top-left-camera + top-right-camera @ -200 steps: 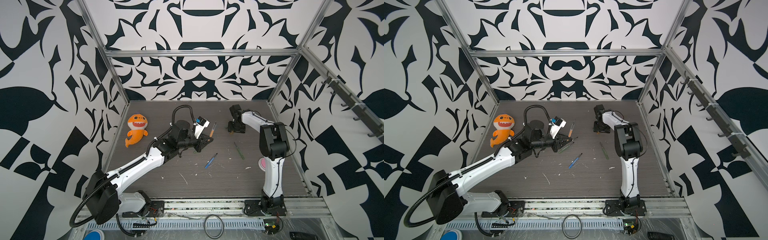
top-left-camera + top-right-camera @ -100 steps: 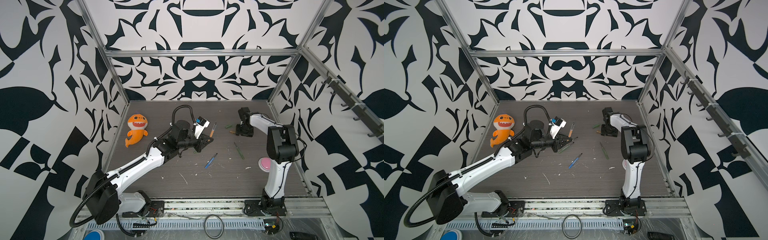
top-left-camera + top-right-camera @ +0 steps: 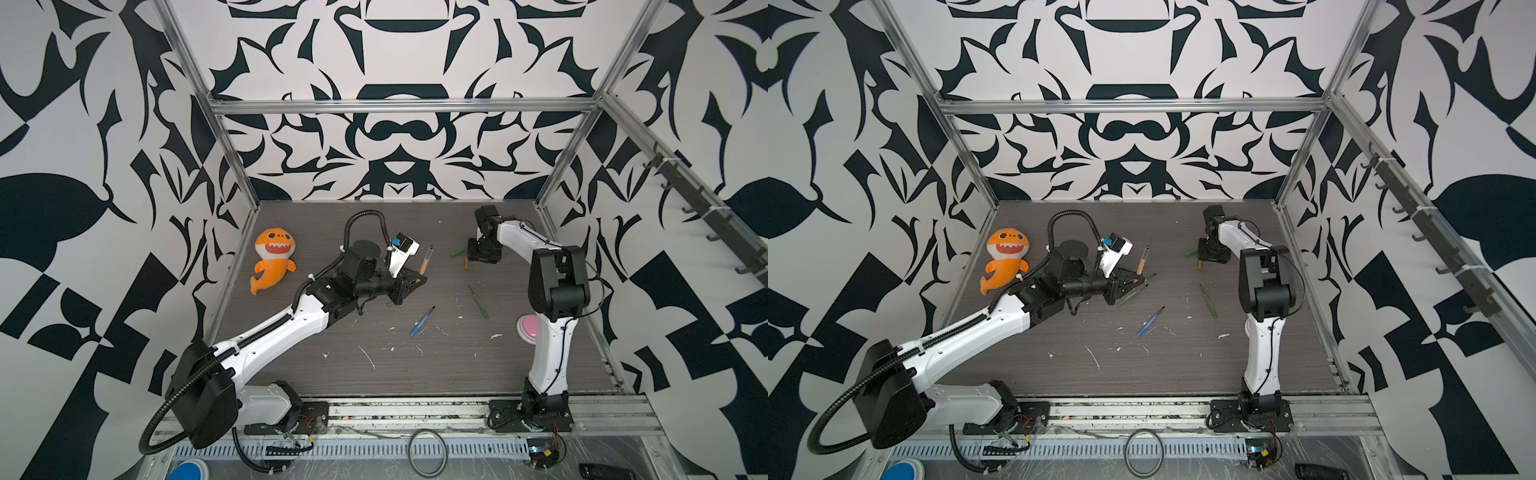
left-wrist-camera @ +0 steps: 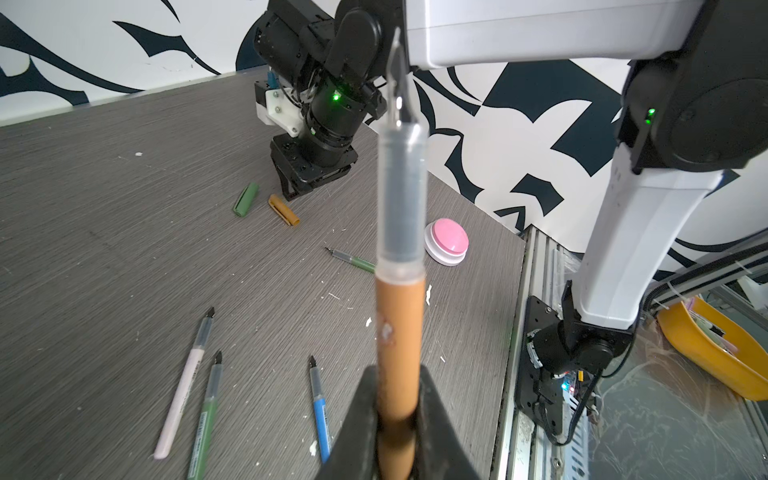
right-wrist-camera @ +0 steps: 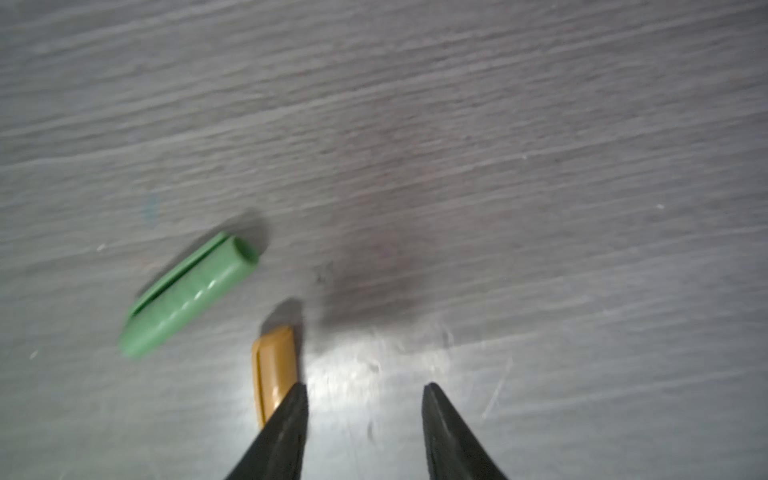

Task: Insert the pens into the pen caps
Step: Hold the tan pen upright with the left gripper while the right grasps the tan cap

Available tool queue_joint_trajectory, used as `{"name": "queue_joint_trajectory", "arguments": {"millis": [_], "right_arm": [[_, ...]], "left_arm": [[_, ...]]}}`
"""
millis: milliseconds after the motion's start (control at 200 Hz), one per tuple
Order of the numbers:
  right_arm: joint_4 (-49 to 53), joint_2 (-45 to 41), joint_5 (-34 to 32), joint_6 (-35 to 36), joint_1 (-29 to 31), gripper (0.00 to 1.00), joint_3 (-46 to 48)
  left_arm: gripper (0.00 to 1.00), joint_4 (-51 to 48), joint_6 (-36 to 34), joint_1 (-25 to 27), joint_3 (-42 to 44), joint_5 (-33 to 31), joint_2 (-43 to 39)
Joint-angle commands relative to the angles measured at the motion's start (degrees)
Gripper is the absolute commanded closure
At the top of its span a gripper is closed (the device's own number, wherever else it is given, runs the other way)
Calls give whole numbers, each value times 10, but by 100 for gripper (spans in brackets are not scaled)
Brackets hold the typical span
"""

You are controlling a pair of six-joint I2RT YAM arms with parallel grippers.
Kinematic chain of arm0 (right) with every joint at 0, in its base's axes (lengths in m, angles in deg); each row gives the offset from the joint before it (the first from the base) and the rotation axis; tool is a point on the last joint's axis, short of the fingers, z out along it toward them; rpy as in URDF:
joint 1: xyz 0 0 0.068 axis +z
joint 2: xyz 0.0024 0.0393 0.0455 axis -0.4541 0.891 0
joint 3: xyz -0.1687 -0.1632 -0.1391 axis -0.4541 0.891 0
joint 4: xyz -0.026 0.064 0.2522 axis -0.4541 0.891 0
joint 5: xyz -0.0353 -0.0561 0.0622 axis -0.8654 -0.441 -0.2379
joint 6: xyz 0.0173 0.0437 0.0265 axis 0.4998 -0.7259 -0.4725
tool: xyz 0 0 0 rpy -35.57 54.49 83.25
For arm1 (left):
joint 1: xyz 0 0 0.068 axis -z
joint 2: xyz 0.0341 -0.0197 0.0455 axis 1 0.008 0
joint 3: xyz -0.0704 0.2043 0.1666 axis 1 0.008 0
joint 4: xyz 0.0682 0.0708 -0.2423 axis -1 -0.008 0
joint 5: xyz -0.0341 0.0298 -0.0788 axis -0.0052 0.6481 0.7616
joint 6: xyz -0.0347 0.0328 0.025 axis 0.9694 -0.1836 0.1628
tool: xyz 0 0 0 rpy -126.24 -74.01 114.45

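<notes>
The grey wood-grain tabletop [image 3: 436, 365] carries an orange shark plush [image 3: 272, 264] near its far left edge. Toward the far right, a green cap [image 3: 457, 252] and an orange cap [image 3: 466, 263] lie just beside each other, not touching. A green pen [image 3: 478, 301] lies nearer, and a blue pen [image 3: 422, 322] lies mid-table. In the left wrist view, a pale pink pen [image 4: 183, 386] and a second green pen [image 4: 205, 415] lie side by side. A pink button [image 3: 527, 328] sits by the right edge. White flecks [image 3: 368, 356] are scattered about.

Matt, scuffed wood-grain worktop [image 5: 498, 124]; smooth, faintly glossy plastic green cap [image 5: 189, 293] and orange cap [image 5: 273, 365]; plush cloth shark [image 3: 272, 266].
</notes>
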Motion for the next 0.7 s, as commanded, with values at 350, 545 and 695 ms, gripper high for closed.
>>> {"name": "queue_joint_trajectory", "arguments": {"millis": [350,545,695], "right_arm": [[45,1,118,49,-5,63,-51],[47,22,131,47,-4,66,-60],[46,31,130,44,-4,70,-59]], "left_arm": [[84,-10,-7,7,-18,28,-4],[84,-11,-7,8,-20,33,2],[84,-12,-7,8,-20,32,3]]}}
